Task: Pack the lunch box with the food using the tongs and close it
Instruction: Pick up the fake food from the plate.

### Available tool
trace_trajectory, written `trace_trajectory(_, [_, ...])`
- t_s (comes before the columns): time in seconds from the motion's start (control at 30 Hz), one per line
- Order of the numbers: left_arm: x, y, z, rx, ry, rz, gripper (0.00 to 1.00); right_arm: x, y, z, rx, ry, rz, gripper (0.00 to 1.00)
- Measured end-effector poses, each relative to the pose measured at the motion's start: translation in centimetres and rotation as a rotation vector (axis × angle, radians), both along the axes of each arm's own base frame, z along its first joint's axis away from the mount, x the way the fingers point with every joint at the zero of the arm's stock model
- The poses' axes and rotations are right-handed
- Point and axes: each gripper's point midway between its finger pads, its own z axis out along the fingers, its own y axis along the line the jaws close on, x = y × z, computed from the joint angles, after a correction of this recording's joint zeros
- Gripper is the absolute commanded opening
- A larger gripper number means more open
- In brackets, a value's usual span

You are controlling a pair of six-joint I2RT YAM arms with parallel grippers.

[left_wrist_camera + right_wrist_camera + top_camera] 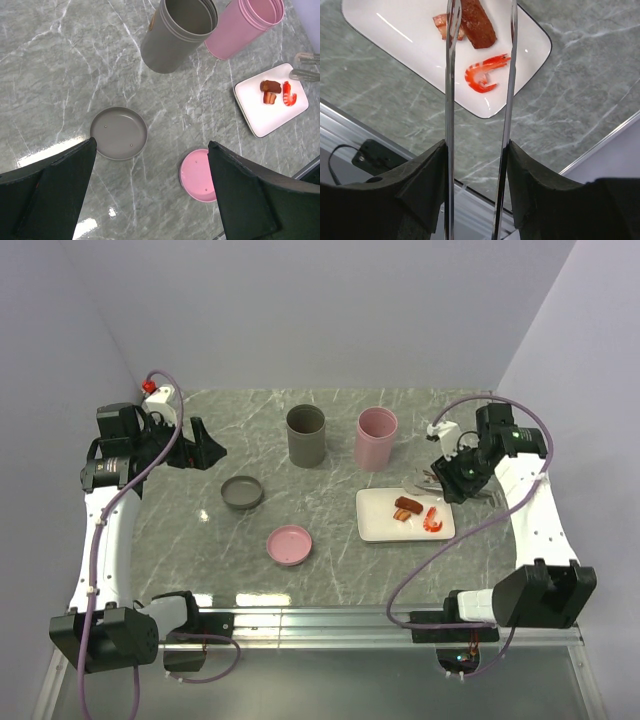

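Right wrist view showed the right gripper (476,150) clamping the tongs (449,75) over the white plate (395,30) with shrimp (481,77) and sausage (480,27) (grey cup (306,435), pink cup (376,438), grey lid (242,492), pink lid (289,544) stood leftward); left gripper (151,145) gaped wide.

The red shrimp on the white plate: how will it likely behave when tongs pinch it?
The shrimp looks small and thin, so probably light. Its curled, glossy body may slip or pivot between the thin tongs. It lies flat on the smooth plate, so it would likely slide rather than roll if nudged.

White arms (112,530), black joints (105,637), lilac cables (415,565)
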Motion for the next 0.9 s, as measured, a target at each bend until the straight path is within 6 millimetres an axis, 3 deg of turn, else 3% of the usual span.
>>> trace_trajectory(0.33, [0.1, 0.0, 0.0, 0.0, -0.005, -0.002, 0.99, -0.1, -0.9, -3.8, -0.045, 0.136, 0.052, 0.57])
trace_trajectory(0.9, [0.0, -0.2, -0.3, -0.017, 0.009, -0.001, 0.99, -0.3, -0.9, -5.0, -0.044, 0.18, 0.066, 0.56])
